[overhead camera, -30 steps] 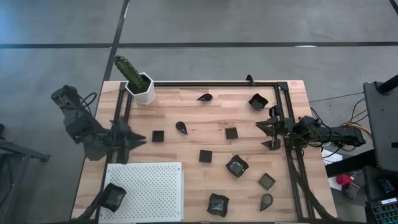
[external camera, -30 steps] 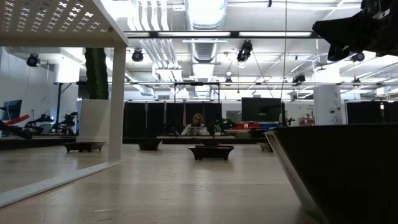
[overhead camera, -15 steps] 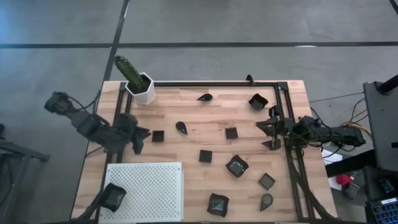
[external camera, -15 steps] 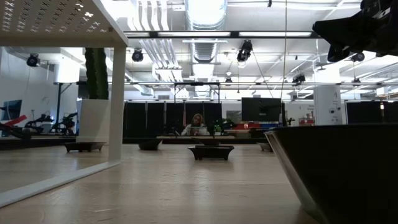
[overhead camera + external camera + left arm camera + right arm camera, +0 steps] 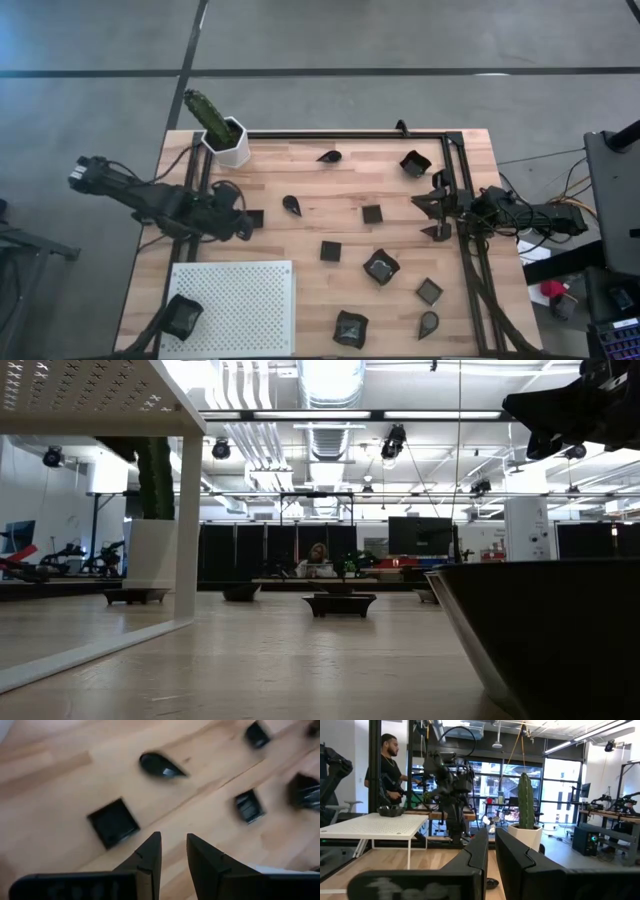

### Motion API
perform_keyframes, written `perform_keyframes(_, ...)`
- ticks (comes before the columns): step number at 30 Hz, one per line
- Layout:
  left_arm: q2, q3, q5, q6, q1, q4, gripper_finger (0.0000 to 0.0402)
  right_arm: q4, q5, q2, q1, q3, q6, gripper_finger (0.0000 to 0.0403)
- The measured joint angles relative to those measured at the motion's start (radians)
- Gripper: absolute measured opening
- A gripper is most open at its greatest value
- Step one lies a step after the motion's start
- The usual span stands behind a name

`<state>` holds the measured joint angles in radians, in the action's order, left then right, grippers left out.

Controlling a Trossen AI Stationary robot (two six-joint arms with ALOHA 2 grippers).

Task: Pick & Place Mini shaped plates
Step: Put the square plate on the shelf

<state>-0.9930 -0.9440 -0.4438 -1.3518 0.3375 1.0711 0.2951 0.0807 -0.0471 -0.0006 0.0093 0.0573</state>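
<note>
The mini shaped plates lie scattered on the wooden table: a small square plate [image 5: 254, 218] [image 5: 114, 822], a teardrop plate [image 5: 292, 204] [image 5: 160, 765], other squares [image 5: 372, 213] [image 5: 331, 250] and wavy ones [image 5: 381, 266] [image 5: 415, 163]. One wavy plate [image 5: 181, 315] rests on the white perforated board [image 5: 233, 305]. My left gripper [image 5: 240, 226] [image 5: 173, 840] hovers just left of the small square plate, fingers a narrow gap apart, holding nothing. My right gripper [image 5: 437, 210] [image 5: 490, 834] waits at the table's right side, shut and empty.
A white hexagonal pot with a cactus [image 5: 226, 135] stands at the far left corner. Black frame rails run along the far edge [image 5: 340, 133] and the right side [image 5: 465, 250]. More plates lie near the front right [image 5: 350, 328] [image 5: 428, 323]. A person [image 5: 390, 765] stands beyond the table.
My left arm has stretched out from the table's left edge toward the right and turned, carrying its gripper across to the small square plate. The plates and my right arm have stayed put.
</note>
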Motion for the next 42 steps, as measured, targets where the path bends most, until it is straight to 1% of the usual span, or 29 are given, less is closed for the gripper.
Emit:
perform_keyframes(4,-0.070,0.000,0.024,-0.041,-0.040,0.021,0.0084,0.000,0.000,0.000,0.000,0.000,-0.002,0.0034)
perform_keyframes(9,-0.148,0.001,0.094,-0.063,-0.083,0.062,0.0084,0.000,0.000,0.000,0.000,0.000,-0.005,0.0034)
perform_keyframes(12,-0.181,0.008,0.107,-0.072,-0.102,0.074,0.0084,0.000,0.000,0.000,0.000,0.000,-0.005,0.0034)
perform_keyframes(17,-0.203,0.045,0.112,-0.073,-0.145,0.073,0.0082,0.000,0.000,0.000,0.000,0.000,-0.005,0.0034)
perform_keyframes(23,-0.188,0.128,0.133,-0.094,-0.199,0.057,0.0081,-0.002,-0.001,0.000,0.000,0.000,-0.005,0.0034)
perform_keyframes(31,-0.154,0.235,0.177,-0.089,-0.217,-0.102,0.0081,-0.002,-0.001,0.000,0.000,0.000,-0.005,0.0034)
perform_keyframes(38,-0.152,0.330,0.183,-0.088,-0.218,-0.256,0.0081,-0.003,-0.001,0.000,0.000,0.000,-0.005,0.0034)
perform_keyframes(42,-0.152,0.368,0.185,-0.091,-0.219,-0.292,0.0081,-0.003,-0.001,0.000,0.000,0.000,-0.005,0.0034)
